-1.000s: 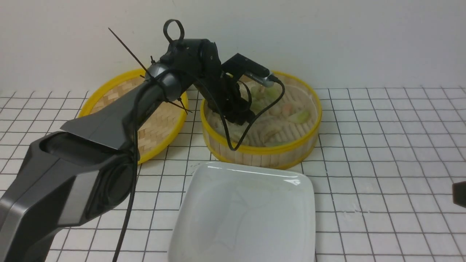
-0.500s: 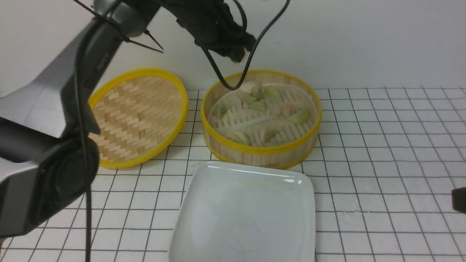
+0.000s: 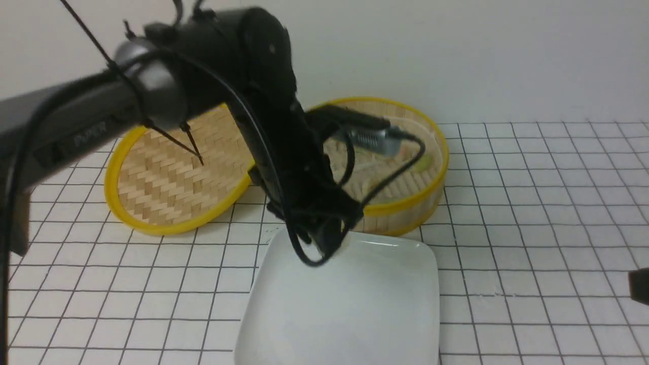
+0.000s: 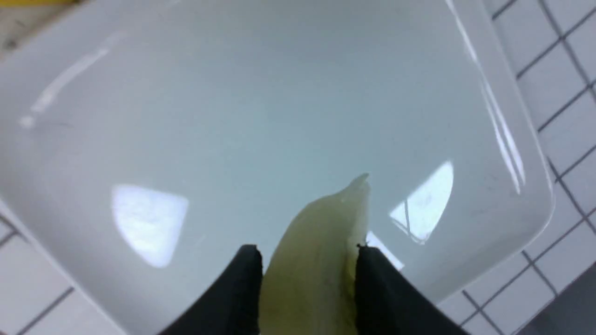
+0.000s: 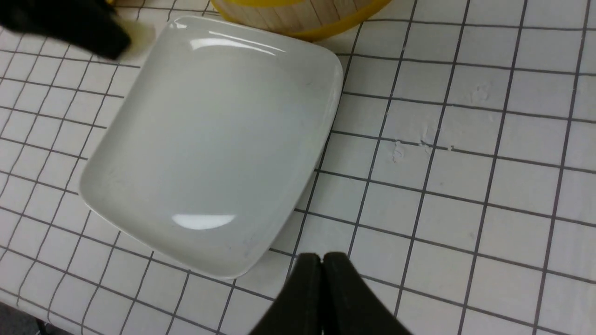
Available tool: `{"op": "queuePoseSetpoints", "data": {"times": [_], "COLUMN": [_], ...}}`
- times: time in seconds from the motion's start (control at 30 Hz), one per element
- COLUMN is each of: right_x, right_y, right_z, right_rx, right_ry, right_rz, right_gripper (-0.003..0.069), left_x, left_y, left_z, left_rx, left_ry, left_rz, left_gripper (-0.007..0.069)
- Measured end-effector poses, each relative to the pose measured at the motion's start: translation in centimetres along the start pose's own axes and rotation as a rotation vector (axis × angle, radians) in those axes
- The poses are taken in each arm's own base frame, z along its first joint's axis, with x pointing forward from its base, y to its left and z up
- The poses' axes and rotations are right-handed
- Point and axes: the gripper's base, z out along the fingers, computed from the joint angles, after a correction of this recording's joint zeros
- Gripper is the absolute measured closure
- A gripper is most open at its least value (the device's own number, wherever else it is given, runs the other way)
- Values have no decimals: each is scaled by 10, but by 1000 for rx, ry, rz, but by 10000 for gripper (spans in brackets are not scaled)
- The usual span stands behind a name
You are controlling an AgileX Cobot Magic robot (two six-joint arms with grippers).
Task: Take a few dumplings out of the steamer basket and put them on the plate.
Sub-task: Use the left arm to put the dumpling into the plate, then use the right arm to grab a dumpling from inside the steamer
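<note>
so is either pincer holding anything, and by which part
The left pincer pinches a pale green dumpling across its sides, with its pointed end poking out free above the plate. The right pincer is shut and holds nothing.

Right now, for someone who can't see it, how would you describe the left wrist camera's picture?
The left gripper pinches a pale green dumpling between its two black fingers, the dumpling's pointed tip sticking out above a glossy white plate that is otherwise bare. White tabletop with dark grid lines shows beyond the plate's edges.
</note>
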Motion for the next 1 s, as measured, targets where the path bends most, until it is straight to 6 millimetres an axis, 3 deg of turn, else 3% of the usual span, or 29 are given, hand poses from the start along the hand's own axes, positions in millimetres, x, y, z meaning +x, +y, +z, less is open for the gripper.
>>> {"op": "queuePoseSetpoints", "data": {"times": [0.1, 0.2, 0.3, 0.43, 0.57, 0.6, 0.63, 0.67, 0.73, 0.77, 0.83, 0.97, 1.0], "right_x": [-2, -4, -8, -19, -42, -52, -53, -65, -77, -89, -103, -134, -141], "right_y": [-1, -2, -7, -11, -7, -6, -6, -5, -3, 1, 7, 27, 33], "right_z": [1, 3, 13, 24, 27, 26, 26, 26, 29, 34, 44, 77, 86], "right_rx": [6, 8, 9, -10, -64, -79, -79, -92, -99, -110, -122, -99, -86], "right_ry": [-16, -13, 22, 61, 58, 47, 46, 33, 29, 39, 60, 133, 148], "right_rz": [-11, -16, -3, 26, 55, 60, 59, 60, 48, 21, -10, -101, -118], "right_gripper": [669, 669, 669, 669, 669, 669, 669, 669, 669, 669, 669, 667, 665], "left_x": [-3, -7, -11, -16, -26, -30, -30, -30, -27, -22, -9, 36, 48], "left_y": [-3, -2, 1, 0, -3, -1, -2, -1, 0, -2, -6, -23, -27], "left_z": [27, 39, 49, 44, 24, 13, 12, -1, -17, -35, -64, -119, -125], "left_rx": [6, 4, -4, -6, -3, -8, -9, -14, -24, -38, -60, -98, -103], "left_ry": [45, 44, 24, 4, -25, -58, -63, -96, -127, -163, -214, -306, -313], "left_rz": [17, 17, 12, 15, 25, 15, 14, -5, -20, -27, -25, -11, -13], "left_gripper": [397, 372, 240, 143, 180, 244, 256, 344, 445, 536, 599, 631, 631]}}
